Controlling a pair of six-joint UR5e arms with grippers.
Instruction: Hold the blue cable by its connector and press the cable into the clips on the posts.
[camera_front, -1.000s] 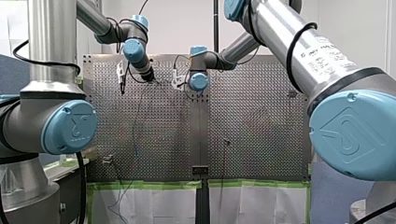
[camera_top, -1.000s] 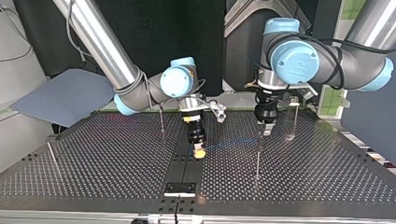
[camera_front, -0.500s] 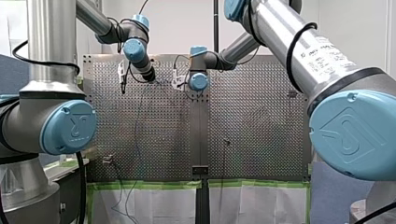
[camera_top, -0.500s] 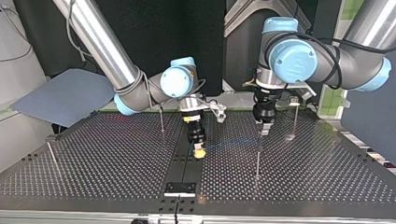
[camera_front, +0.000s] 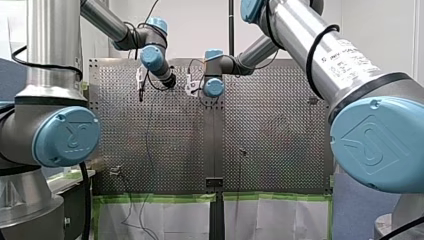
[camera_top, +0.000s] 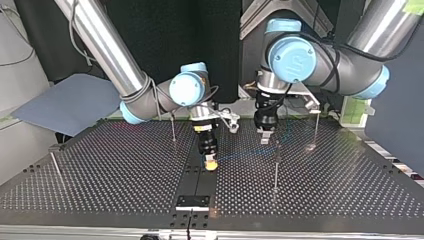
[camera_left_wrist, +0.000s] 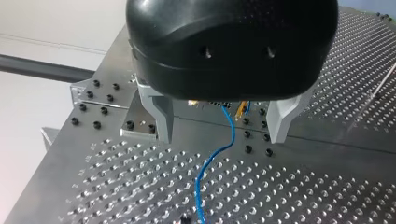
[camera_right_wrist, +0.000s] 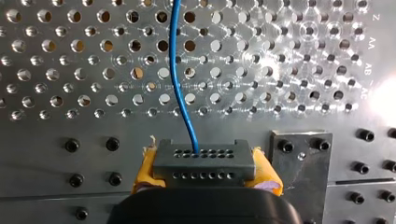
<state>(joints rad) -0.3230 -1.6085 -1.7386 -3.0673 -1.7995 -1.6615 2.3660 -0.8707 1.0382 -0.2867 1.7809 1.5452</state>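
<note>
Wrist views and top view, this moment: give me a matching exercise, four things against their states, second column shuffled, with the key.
Things
1. left gripper
2. right gripper
3. blue cable
4. post

States
A. comes out of the connector and runs off over the table
B. stands upright on the table
C. open, the cable passing between its metal fingers
D. shut on the connector, yellow pads at either side

Pairs: 1-C, 2-D, 3-A, 4-B

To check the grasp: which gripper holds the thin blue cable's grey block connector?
My right gripper, with yellow pads, is shut on the grey block connector; my left gripper stands open, gripping nothing.
</note>
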